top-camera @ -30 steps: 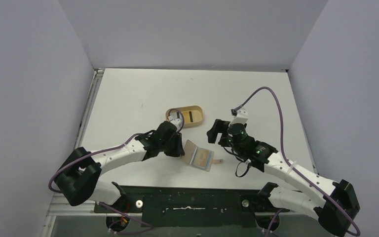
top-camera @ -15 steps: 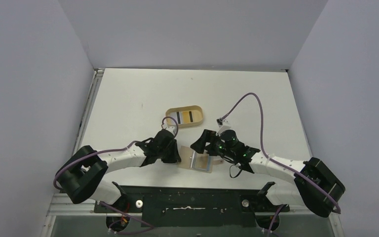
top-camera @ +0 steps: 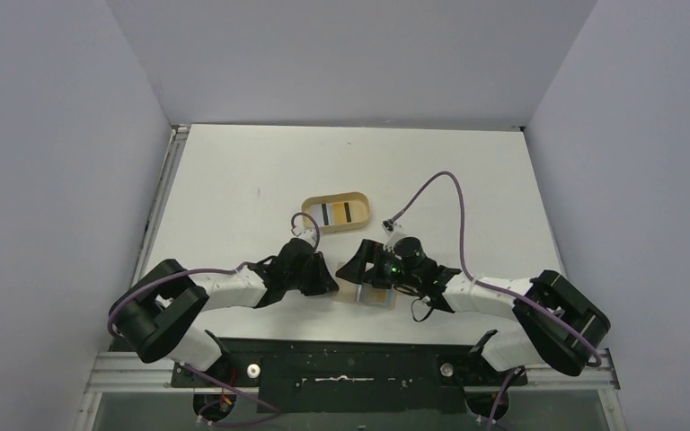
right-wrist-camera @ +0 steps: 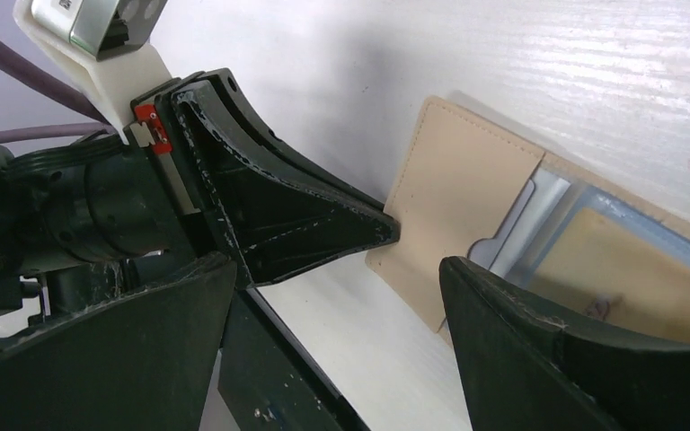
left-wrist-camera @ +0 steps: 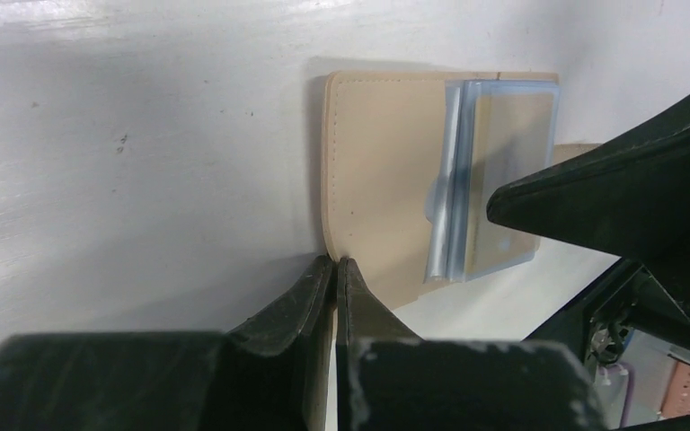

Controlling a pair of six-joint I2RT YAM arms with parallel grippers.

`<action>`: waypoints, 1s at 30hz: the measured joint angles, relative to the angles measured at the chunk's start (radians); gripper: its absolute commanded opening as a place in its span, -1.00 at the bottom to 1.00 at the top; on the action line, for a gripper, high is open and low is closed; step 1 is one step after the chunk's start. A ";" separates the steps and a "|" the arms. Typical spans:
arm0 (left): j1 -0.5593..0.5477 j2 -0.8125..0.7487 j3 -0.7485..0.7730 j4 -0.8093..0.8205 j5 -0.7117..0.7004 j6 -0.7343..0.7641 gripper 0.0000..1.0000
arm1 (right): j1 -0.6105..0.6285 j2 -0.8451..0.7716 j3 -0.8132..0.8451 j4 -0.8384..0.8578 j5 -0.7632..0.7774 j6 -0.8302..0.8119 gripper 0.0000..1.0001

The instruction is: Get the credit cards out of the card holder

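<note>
Clamping the stitched tan card holder by its edge was the left pincer; the right pincer gaped near glossy bluish plastic sleeves.

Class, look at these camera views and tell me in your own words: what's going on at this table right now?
Two robot arms are working on an open tan card holder lying on the white table. The left pincer is shut on one edge of the holder, pinning it. The right pincer is open, close above the pale blue plastic sleeves of the holder.
</note>
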 measured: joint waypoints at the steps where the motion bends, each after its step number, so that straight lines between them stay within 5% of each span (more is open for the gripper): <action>1: 0.000 0.003 -0.007 0.019 0.002 -0.010 -1.00 | 0.000 -0.006 0.000 -0.012 0.001 0.002 0.73; 15: 0.021 0.039 -0.055 0.168 0.035 -0.075 -1.00 | 0.006 -0.027 -0.039 -0.097 0.067 -0.001 0.74; 30: 0.065 0.051 -0.094 0.249 0.055 -0.103 -1.00 | 0.023 0.177 -0.008 0.165 0.100 0.029 0.73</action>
